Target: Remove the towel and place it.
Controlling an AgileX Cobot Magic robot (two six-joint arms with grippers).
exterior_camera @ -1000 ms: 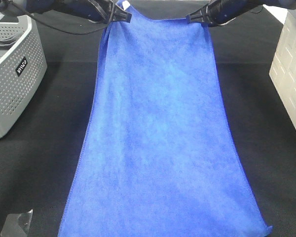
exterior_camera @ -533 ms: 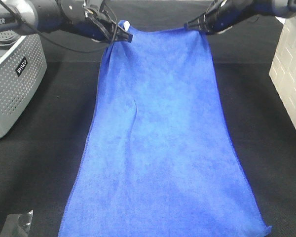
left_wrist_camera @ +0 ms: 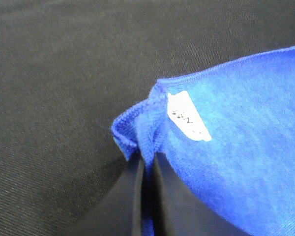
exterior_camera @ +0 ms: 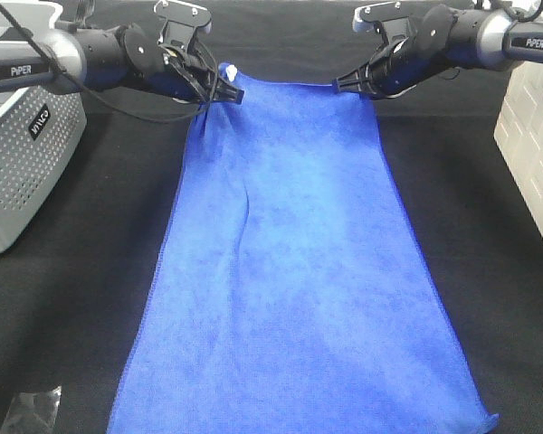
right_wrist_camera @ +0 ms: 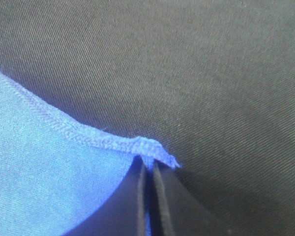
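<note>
I have the towel (exterior_camera: 299, 262) spread lengthwise down the middle of the table (exterior_camera: 90, 271), its near end running off the lower edge of the high view and its far hem lying straight between my two hands. The left hand (exterior_camera: 228, 93) is pinched closed on the far left corner; in its wrist view the black fingers (left_wrist_camera: 132, 196) meet with only a fold of blue hem between them, and the white tag (left_wrist_camera: 188, 116) sits just beside the grip, flat on the cloth. The right hand (exterior_camera: 341, 86) is likewise clamped tight on the far right corner, the stitched hem (right_wrist_camera: 88, 137) bunched into a small peak right at the fingertips (right_wrist_camera: 157, 201).

Both long edges of the towel are well apart from anything else. On the left, bare black table separates the towel from the grey basket (exterior_camera: 23, 172), which stands at the table's left border. On the right, a similar strip of bare table lies between the towel's edge and the white crate (exterior_camera: 532, 136). Beyond the far hem there is more black surface behind both hands. A small crumpled piece of clear plastic (exterior_camera: 27, 411) lies near the front left corner, close to the towel's near left edge but not touching it.

Count: one towel, one tag, one grey basket, one white crate, one plastic scrap, two arms.
</note>
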